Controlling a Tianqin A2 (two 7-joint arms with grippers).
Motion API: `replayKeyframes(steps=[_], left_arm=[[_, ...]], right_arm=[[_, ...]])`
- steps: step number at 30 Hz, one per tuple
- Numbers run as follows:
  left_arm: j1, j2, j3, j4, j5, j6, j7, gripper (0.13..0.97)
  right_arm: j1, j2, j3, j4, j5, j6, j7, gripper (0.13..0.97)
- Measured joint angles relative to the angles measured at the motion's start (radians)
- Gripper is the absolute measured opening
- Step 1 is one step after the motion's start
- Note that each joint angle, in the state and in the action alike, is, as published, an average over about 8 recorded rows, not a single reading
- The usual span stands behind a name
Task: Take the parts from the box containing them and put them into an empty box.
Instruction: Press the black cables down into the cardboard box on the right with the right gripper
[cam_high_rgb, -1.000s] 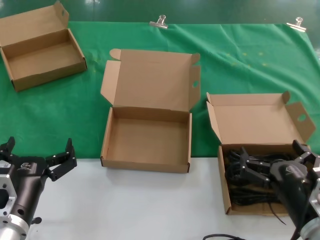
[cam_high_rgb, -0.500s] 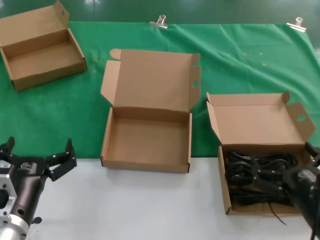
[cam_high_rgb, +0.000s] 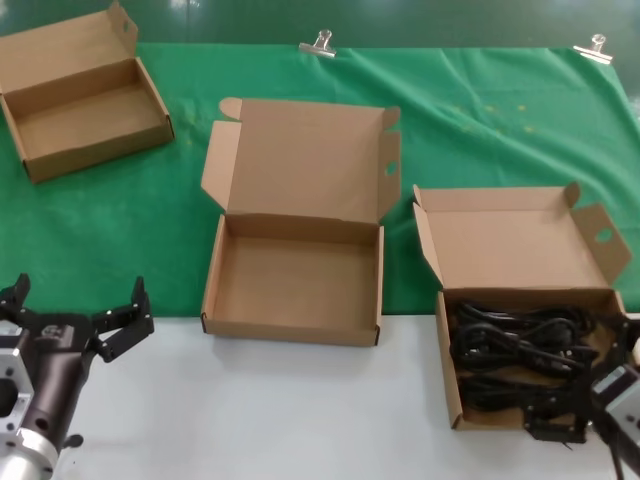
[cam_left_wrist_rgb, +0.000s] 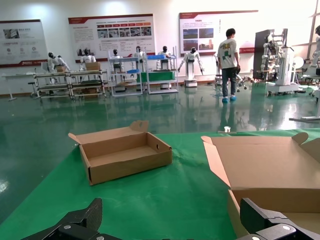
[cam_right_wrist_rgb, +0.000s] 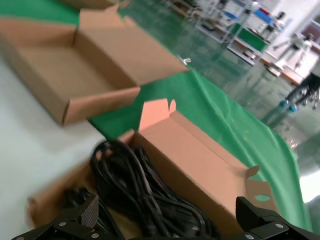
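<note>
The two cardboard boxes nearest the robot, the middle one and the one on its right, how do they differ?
The middle box holds nothing; the right box is filled with black power cords. The middle box's lid stands taller, with rounded corner ears; the right box's lid has angled wing flaps, one pierced by a round hole. The right gripper is at the right box's near edge; no gripper is near the middle box. Both are open brown corrugated mailers straddling the green cloth's edge.

The right gripper (cam_high_rgb: 560, 425) has come lower over the cord box (cam_high_rgb: 447, 350) and moved toward the robot, from over the cords (cam_high_rgb: 515, 345) to the box's near right corner. The cords now lie uncovered across the box.
</note>
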Motion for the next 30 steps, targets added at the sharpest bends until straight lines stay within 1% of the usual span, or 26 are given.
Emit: replayKeyframes(steps=[6,10,14,17,22,30], left_arm=[[0.0,0.0,0.0,0.0,0.0,0.0,0.0,0.966],[0.0,0.0,0.0,0.0,0.0,0.0,0.0,0.966],[0.0,0.0,0.0,0.0,0.0,0.0,0.0,0.966],[0.0,0.0,0.0,0.0,0.0,0.0,0.0,0.966],[0.0,0.0,0.0,0.0,0.0,0.0,0.0,0.966],[0.0,0.0,0.0,0.0,0.0,0.0,0.0,0.966]], right_arm=[[0.13,0.044,-0.126,-0.022,0.116,0.045,-0.207,0.966],[0.235,0.054,-0.232,-0.05,0.188,0.069,-0.32,0.966],[0.339,0.055,-0.347,-0.084,0.234,0.091,-0.388,0.966],[0.397,0.049,-0.409,-0.111,0.25,0.1,-0.416,0.966],[0.454,0.025,-0.454,-0.156,0.261,0.102,-0.447,0.966],[0.488,-0.022,-0.469,-0.225,0.264,0.072,-0.482,0.964]])
